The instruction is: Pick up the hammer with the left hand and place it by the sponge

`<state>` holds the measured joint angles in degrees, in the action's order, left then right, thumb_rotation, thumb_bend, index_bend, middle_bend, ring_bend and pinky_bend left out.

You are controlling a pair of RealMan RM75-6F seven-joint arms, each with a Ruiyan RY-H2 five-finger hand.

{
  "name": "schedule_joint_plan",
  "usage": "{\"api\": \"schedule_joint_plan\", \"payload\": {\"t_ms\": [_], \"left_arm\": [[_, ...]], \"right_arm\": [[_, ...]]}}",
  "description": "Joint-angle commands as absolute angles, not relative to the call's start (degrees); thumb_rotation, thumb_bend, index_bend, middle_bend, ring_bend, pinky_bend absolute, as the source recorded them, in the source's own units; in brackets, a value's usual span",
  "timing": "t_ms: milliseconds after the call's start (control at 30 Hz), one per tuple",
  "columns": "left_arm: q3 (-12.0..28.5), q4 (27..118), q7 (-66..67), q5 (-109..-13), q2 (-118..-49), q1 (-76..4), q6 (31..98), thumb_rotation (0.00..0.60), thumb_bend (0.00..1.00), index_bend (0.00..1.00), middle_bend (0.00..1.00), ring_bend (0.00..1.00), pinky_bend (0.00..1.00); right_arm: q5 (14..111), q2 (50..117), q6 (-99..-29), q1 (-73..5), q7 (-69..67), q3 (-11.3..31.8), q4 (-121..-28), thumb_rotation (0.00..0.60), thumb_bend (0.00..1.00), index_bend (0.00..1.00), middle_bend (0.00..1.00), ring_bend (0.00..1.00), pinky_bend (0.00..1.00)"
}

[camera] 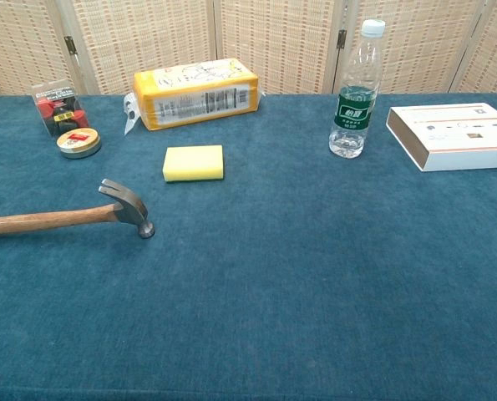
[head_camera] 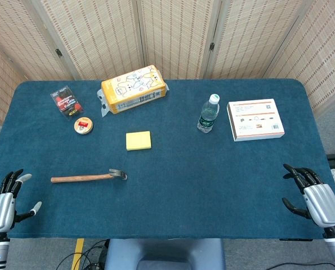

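Waiting to start: the hammer (head_camera: 88, 177) lies untouched on the blue surface (head_camera: 212, 180), so by my reading the pick-up has not yet begun.
Step in hand: the reach; nothing is lifted or held.
Hammer: flat on the surface, wooden handle pointing toward the robot's left edge, metal head toward the middle, claw side up in the chest view.
Sponge: the yellow sponge (head_camera: 138, 140) sits beyond the hammer's head, apart from it, with bare cloth between the two.
Left hand: the left hand (head_camera: 7, 199) hovers at the near left corner of the surface, near the handle's free end but not touching it; its fingers (head_camera: 12, 179) are spread with the thumb held out, and it holds nothing.
Right hand: the right hand (head_camera: 316, 197) hovers at the near right corner, well apart from the hammer, fingers spread and empty.
Chest view: neither hand shows there; only the hammer, sponge and the other items.
Next move calls for: bringing the left hand forward and inward over the handle, wrapping the fingers around the wood, then carrying the tool the short way up to set it beside the sponge.
Things to avoid: the round tin (head_camera: 84, 125) and the yellow package (head_camera: 133, 89) stand near the sponge, so I judge the drop should stay on its open near side.
Other items: a water bottle (head_camera: 208, 113) and a white box (head_camera: 255, 119) lie to the right, away from the path.
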<state>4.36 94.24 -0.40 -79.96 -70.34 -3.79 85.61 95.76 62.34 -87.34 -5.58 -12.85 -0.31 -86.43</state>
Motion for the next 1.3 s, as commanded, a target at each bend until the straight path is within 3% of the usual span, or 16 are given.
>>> {"api": "schedule_joint_plan", "payload": {"t_ms": [33,300,700,967,1300], "left_arm": [[4.37,94.20,-0.49,-80.05,-70.32,-3.85,85.48,0.600,0.26,0.24,0.13,0.06,0.23],[4.48,94.17,-1.67,-81.83,-69.57,-6.08,82.59,0.600,0.26,0.24,0.13,0.06,0.23],[5.86,95.40,6.41,-82.08,-69.80,-14.87,71.58,0.600,0.26,0.20,0.13,0.06,0.23],[7.64,96.19,14.08,-77.40,-73.88,-21.06,64.25,0.600,0.26,0.20,0.14,0.06,0.23],[8.65,92.52,20.18,-71.12,-80.28,-26.74,58.76,0.594,0.30,0.26,0.22,0.12,0.23]], "right_arm": [[95.70,62.27,-87.34,-5.56,-12.80,-0.34,-86.50,0.600,0.20,0.10,0.34,0.20,0.19],[96.30,61.62,-88.30,-5.62,-12.33,-0.12,-87.21,0.600,0.20,0.10,0.33,0.20,0.19],[95.83,61.19,-88.24,-5.63,-12.19,-0.02,-87.60,0.600,0.20,0.10,0.34,0.20,0.19],[95.12,61.45,-88.36,-5.11,-12.88,-0.22,-86.83,0.600,0.20,0.10,0.34,0.20,0.19],[94.57,61.79,-88.32,-4.85,-14.06,-0.25,-85.50,0.600,0.20,0.10,0.34,0.20,0.19]]}}
